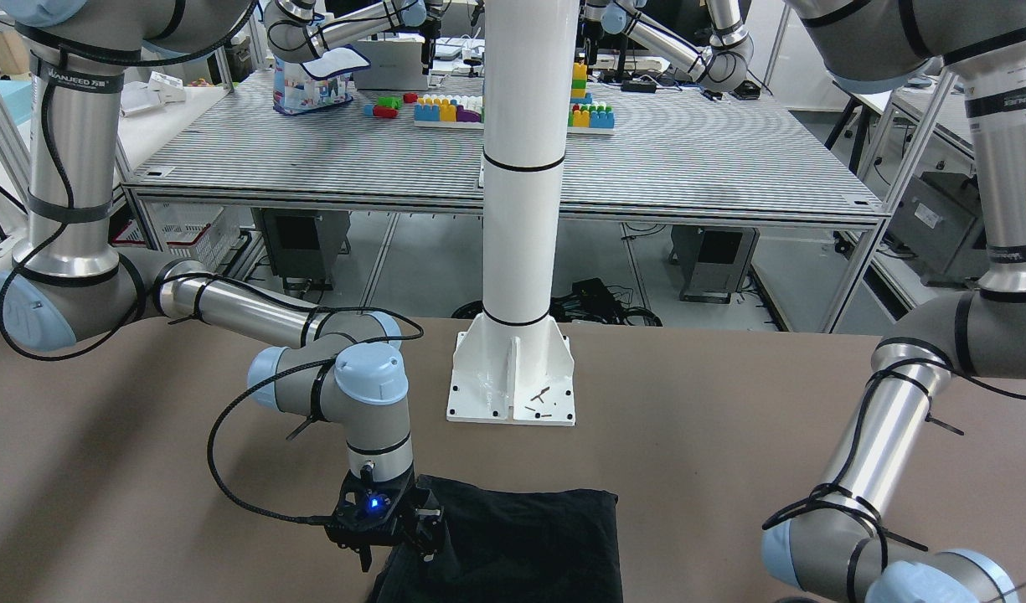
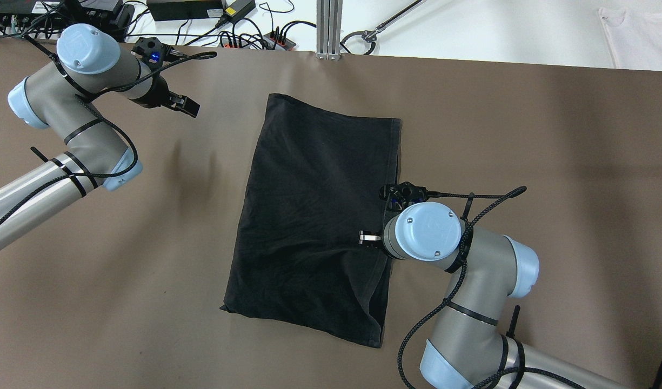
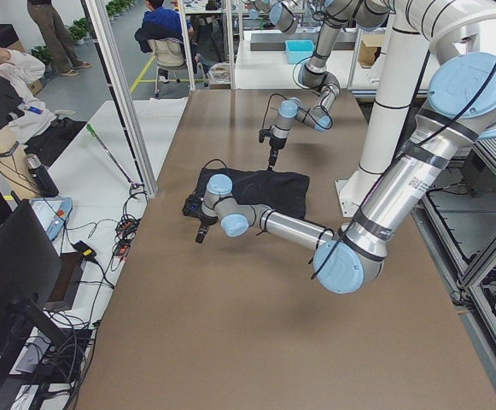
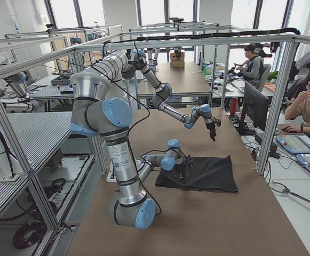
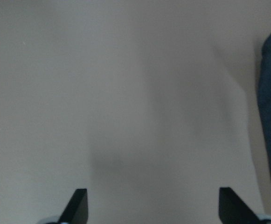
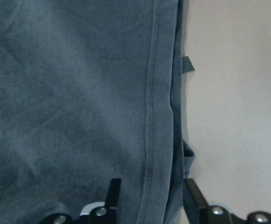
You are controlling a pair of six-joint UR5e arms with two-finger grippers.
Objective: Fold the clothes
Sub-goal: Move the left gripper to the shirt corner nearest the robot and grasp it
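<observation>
A wide brown table (image 2: 525, 135) fills the scene, with a tall white pole (image 1: 521, 167) bolted to it through a square base plate (image 1: 513, 385) on the robot's side. In the middle of the table, just in front of that plate, a black garment (image 2: 309, 216) lies flat as a rough rectangle, its long sides running away from the robot. Stacked edges along its right side suggest it is already doubled over at least once. The robot's right arm bends in low over that right side, and the right gripper (image 6: 151, 196) points straight down at the cloth. Its jaws are spread apart and straddle the stitched hem (image 6: 150, 93), one finger over the fabric and the other at the cloth's outer edge by the bare table. It is opening and rising, having just let go of the layered edge, and grips nothing now. The left gripper (image 2: 182, 105) hovers near the table's far left, well apart from the garment. Its jaws are also wide open over bare table, moving in toward the garment
</observation>
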